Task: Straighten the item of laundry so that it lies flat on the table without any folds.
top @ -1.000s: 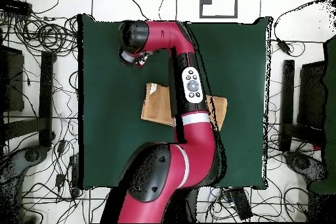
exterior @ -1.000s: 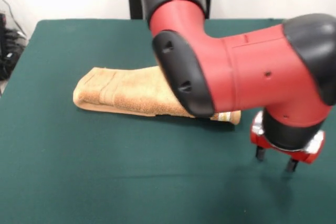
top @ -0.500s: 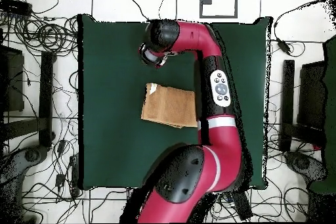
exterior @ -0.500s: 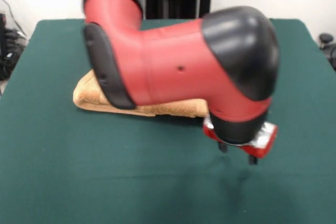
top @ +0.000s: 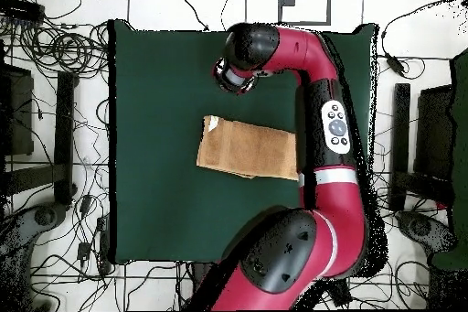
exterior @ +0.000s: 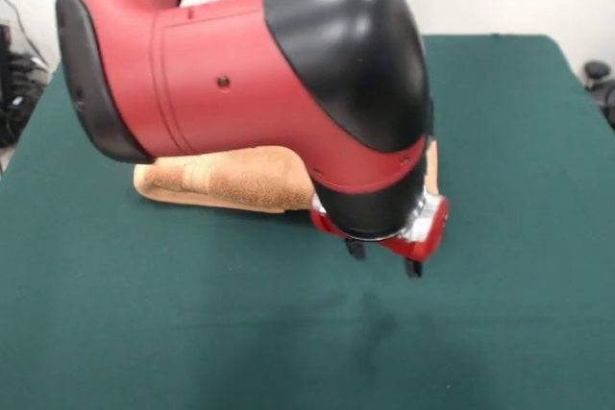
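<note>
Towel (top: 249, 148) folded at table (top: 155, 70) centre, gripper (exterior: 384, 258) empty at its twelve o'clock, jaws apart: best lowered onto top layer's edge.

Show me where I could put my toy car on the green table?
Bare table lies all along the edge left of the towel in the overhead view, and below it. It is crowded beside the towel's upper edge, under the gripper and arm.

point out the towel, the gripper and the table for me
towel (top: 247, 149): overhead view, middle of the folded cloth
gripper (exterior: 384, 258): front view, midway between the two dark fingertips
table (top: 155, 80): overhead view, bare green cover beside the arm
</note>
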`<state>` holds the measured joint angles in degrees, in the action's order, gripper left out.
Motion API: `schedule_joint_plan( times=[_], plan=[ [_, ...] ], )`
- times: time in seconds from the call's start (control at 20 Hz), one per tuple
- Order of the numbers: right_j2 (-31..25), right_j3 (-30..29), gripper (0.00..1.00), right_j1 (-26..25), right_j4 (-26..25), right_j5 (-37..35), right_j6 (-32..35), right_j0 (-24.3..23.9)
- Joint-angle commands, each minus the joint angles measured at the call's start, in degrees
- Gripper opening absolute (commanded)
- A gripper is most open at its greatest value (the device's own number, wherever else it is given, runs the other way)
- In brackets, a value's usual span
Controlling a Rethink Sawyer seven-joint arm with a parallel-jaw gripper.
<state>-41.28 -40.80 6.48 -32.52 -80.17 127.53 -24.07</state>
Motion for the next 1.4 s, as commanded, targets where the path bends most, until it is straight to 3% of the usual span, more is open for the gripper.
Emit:
schedule_joint_plan(
  times=[0.05, 0.5, 0.65, 0.9, 1.05, 1.3, 1.4],
  plan=[
    [-1.6, -4.3, 1.00, -3.3, 4.2, -9.8, -19.5, 1.5],
    [-4.8, 2.7, 1.00, -11.1, 10.4, -16.3, -22.3, 2.6],
    [-4.7, 3.6, 1.00, -11.7, 9.6, -15.1, -25.0, 3.1],
    [2.6, 4.0, 1.00, -5.8, -4.8, -0.4, -27.1, 6.9],
    [6.0, 3.1, 1.00, -1.9, -11.7, 1.8, -27.1, 9.4],
    [14.4, -3.6, 1.00, 8.6, -24.5, 7.5, -25.1, 17.4],
    [16.7, -7.2, 1.00, 12.0, -26.5, 7.9, -24.1, 20.0]
  ],
)
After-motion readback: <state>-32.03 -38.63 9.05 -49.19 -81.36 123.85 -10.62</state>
